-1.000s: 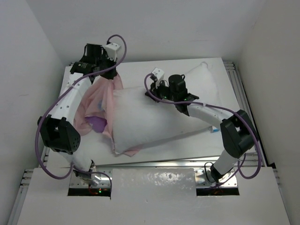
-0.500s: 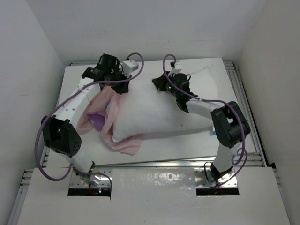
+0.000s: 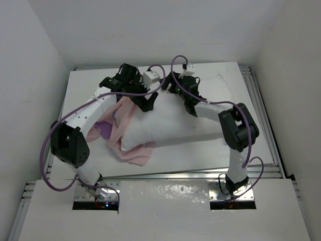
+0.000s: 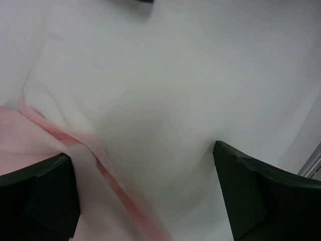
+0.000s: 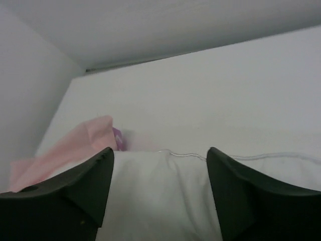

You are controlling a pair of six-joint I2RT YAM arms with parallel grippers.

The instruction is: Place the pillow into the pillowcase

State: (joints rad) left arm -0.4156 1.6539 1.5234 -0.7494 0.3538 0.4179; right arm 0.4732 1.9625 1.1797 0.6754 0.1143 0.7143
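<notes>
Left gripper: jaws wide apart, nothing held, hovering just above the pillow near its 10 o'clock corner. Pillowcase hem shows as a pink diagonal line on the white cushion, running between the two fingers.

Right gripper: jaws parted, nothing between them, low over the pillow's seamed 12 o'clock edge. Both grippers sit near each other at that far edge.

Overhead: the pillow lies across mid-bench, long axis 9 to 3 o'clock. The pillowcase is bunched round the 9 o'clock end and spills out at 7 o'clock, with a purple patch showing.

Bare bench at 12 o'clock up to the back wall, along 6 o'clock, and at the 10 o'clock corner.
</notes>
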